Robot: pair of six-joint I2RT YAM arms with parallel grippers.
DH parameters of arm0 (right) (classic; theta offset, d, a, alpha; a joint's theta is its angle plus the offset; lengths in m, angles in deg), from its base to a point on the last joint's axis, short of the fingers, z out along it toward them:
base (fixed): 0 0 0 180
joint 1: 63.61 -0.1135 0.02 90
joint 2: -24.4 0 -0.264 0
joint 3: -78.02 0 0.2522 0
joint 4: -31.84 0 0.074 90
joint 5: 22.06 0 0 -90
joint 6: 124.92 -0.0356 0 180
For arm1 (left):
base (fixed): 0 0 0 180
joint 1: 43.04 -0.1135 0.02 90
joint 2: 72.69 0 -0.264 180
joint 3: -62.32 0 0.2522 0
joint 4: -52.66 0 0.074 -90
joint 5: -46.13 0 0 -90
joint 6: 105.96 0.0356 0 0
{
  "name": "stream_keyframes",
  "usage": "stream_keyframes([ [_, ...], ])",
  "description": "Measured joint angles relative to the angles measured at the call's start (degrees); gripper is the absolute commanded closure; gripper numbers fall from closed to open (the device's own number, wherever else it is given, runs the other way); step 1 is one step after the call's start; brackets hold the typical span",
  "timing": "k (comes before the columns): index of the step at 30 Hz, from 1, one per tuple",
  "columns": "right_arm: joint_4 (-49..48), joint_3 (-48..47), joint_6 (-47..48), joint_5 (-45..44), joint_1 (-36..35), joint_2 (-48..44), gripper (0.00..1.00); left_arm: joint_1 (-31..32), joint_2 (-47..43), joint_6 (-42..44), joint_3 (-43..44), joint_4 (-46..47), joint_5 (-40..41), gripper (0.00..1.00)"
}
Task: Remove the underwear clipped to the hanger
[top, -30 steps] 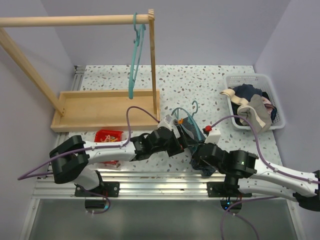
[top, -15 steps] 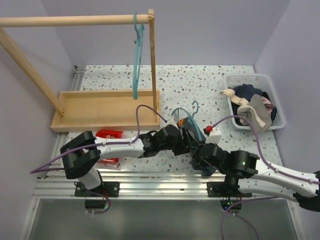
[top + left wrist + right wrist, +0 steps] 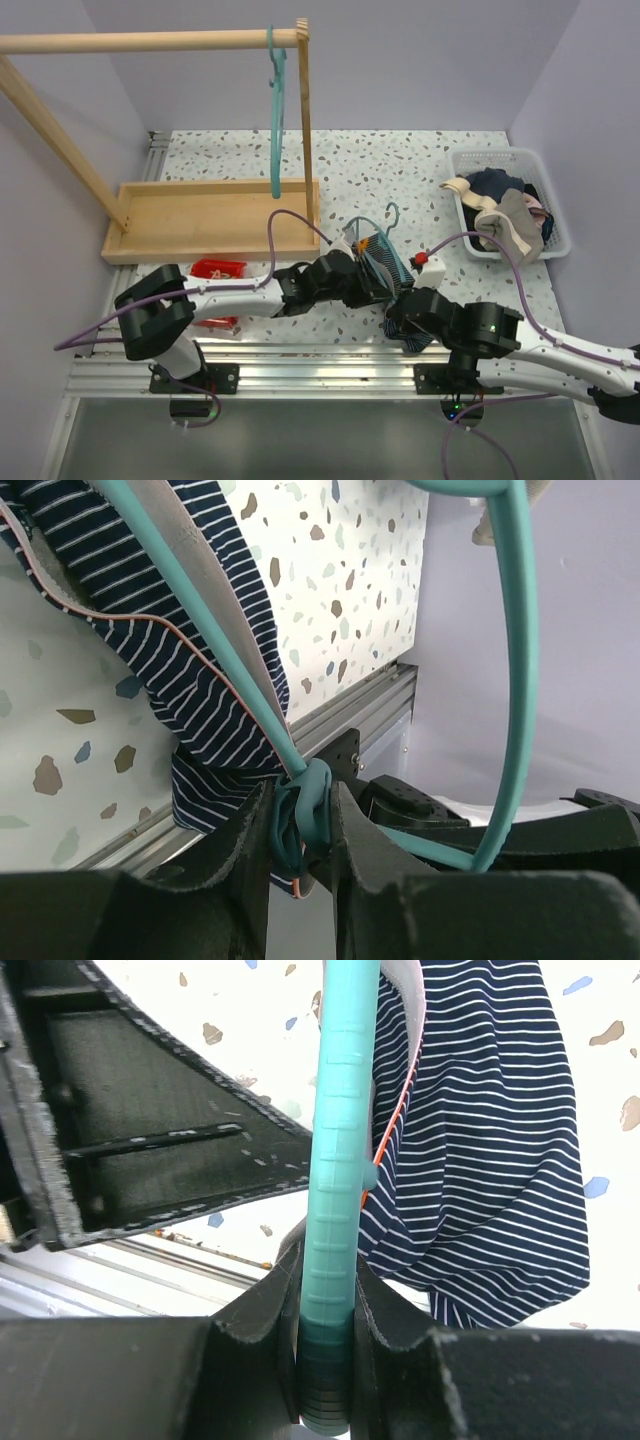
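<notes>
A: Now, left gripper (image 3: 300,825)?
B: Pinched shut on the teal clip (image 3: 305,800) at one end of the hanger (image 3: 515,680), with striped cloth bunched right against it.
A: And the right gripper (image 3: 328,1310)?
B: Clamped tight round the hanger's ribbed bar, squeezing it from both sides.
A: Whereabouts on the table (image 3: 400,160)?
B: Near edge, about the middle, between the two wrists, hook pointing to the far side.
A: And the underwear (image 3: 386,262)?
B: Navy with thin pale stripes, gathered at the clip and draped off the hanger toward the near edge.
A: Elsewhere?
B: Hooked on the wooden rail (image 3: 150,41), far left, a second teal hanger (image 3: 275,120). Far right, well apart, a white basket (image 3: 490,152) heaped with clothes.
</notes>
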Motion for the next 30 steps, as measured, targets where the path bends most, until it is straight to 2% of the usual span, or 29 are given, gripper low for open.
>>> stream_keyframes([
  [3, 0.00, -0.02, -0.07, 0.04, -0.09, -0.24, 1.00, 0.00, -2.56, -0.07, -1.90, 0.07, 0.96, 1.00],
  [10, 2.64, -0.11, -0.96, -1.01, -0.26, -2.05, 1.00, -1.36, -15.91, 0.09, -7.50, -0.68, 5.51, 1.00],
  [16, 5.07, -0.44, -1.53, -2.08, -0.24, -3.76, 1.00, -2.32, -20.06, 4.90, -8.15, -6.14, 4.68, 1.00],
  [19, 5.75, -0.85, -1.53, -2.08, -0.26, -4.52, 1.00, -2.21, -23.78, 7.85, -13.29, -12.79, 5.97, 1.00],
  [24, 6.14, -1.01, -1.49, -2.03, -0.24, -5.75, 1.00, -3.08, -32.61, 9.90, -23.63, -26.77, 12.68, 1.00],
  [30, 6.29, -1.20, -1.44, -1.99, -0.24, -5.75, 1.00, -3.72, -40.30, 10.54, -24.20, -40.11, 20.94, 1.00],
])
